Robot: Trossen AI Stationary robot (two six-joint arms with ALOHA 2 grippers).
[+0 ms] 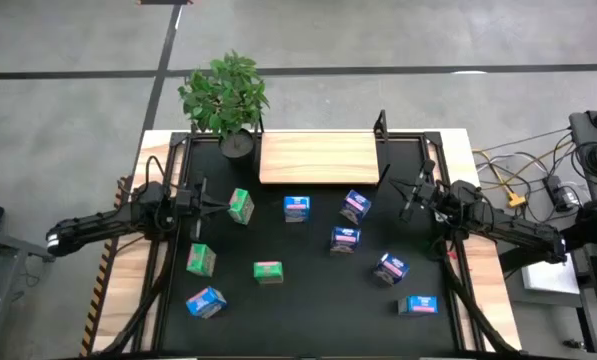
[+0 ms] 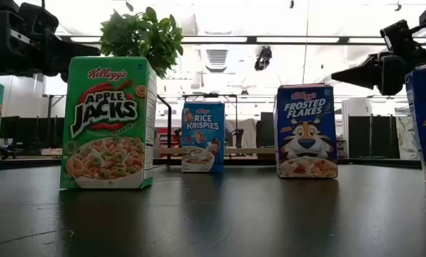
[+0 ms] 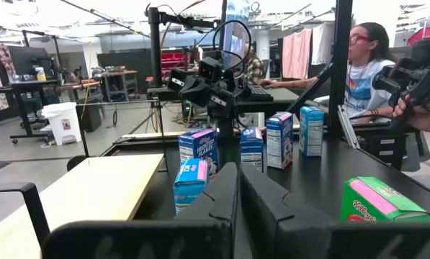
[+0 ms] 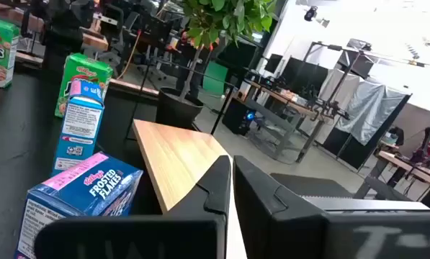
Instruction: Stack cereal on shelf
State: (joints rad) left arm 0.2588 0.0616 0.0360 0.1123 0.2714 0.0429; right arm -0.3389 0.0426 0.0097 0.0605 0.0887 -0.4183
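Observation:
Nine small cereal cartons are scattered on the black mat [image 1: 308,320]: three green, such as one [image 1: 241,206] close to my left gripper, and six blue, such as one [image 1: 355,206]. Some stand upright on their bases, like the Apple Jacks carton [image 2: 109,121] and the Frosted Flakes carton [image 2: 305,130]. The others stand upright too. The light-wood shelf board [image 1: 318,158] lies flat at the mat's far edge, with nothing on it. My left gripper [image 1: 216,206] hovers shut at the mat's left. My right gripper [image 1: 406,198] hovers shut at the right. Both are empty.
A potted plant [image 1: 228,95] stands at the board's far left corner. A black post [image 1: 381,125] stands at its far right corner. Black frame rails run along the mat's sides. Cables lie off the table's right edge. A person [image 3: 362,57] sits beyond the table.

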